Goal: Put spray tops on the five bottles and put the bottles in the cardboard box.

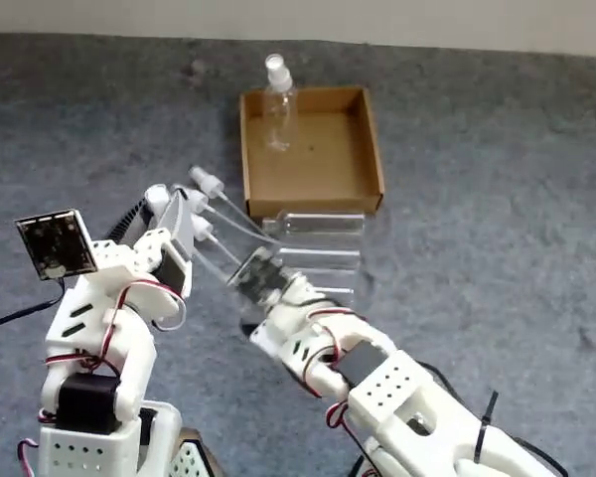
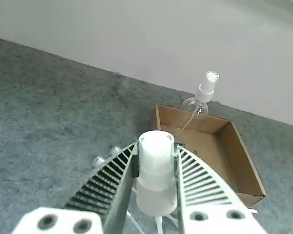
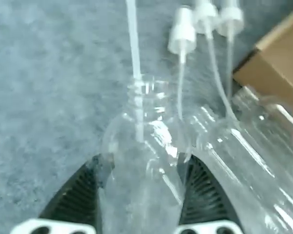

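My left gripper (image 2: pixel 156 151) is shut on a white spray top (image 2: pixel 156 175), held above the carpet left of the cardboard box (image 1: pixel 313 149). Its thin dip tube (image 3: pixel 133 44) runs down into the neck of a clear bottle (image 3: pixel 141 141), and my right gripper (image 3: pixel 142 163) is shut on that bottle. In the high view the two grippers (image 1: pixel 171 204) (image 1: pixel 250 270) face each other just below the box's near left corner. One bottle with a spray top on it (image 1: pixel 278 99) stands upright in the box's far left corner.
Three clear bottles without tops (image 1: pixel 320 224) (image 1: pixel 318 260) (image 1: pixel 328 294) lie on the grey carpet in front of the box. Loose spray tops (image 1: pixel 207 181) (image 1: pixel 201 231) with long tubes lie beside my left gripper. The carpet right of the box is open.
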{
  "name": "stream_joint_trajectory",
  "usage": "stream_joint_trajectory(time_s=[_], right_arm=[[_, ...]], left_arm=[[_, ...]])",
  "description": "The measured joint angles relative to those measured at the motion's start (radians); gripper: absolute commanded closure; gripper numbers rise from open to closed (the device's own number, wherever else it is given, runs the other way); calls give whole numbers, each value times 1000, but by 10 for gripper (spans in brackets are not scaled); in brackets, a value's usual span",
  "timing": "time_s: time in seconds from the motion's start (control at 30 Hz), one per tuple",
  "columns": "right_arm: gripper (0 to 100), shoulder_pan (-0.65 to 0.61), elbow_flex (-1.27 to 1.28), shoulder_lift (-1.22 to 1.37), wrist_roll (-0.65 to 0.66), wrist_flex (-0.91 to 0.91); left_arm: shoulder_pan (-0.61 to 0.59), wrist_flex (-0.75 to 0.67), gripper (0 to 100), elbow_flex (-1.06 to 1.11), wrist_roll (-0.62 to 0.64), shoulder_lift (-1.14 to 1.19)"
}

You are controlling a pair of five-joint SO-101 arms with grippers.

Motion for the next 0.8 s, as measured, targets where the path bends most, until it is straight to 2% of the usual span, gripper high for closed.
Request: stream_joint_trajectory(time_s=[0.13,0.4,0.63,0.8], right_arm=[[995,20,0,-97,-48,0],[995,23,54,-404,-55,57],[995,11,74,-526,-55,106],[995,9,74,-535,-58,106]], left_arm=[[89,0,995,32,5,-3],[302,-12,995,84,-135,-15],[359,-12,989,87,-169,-15],[348,-12,843,86,-178,-17]])
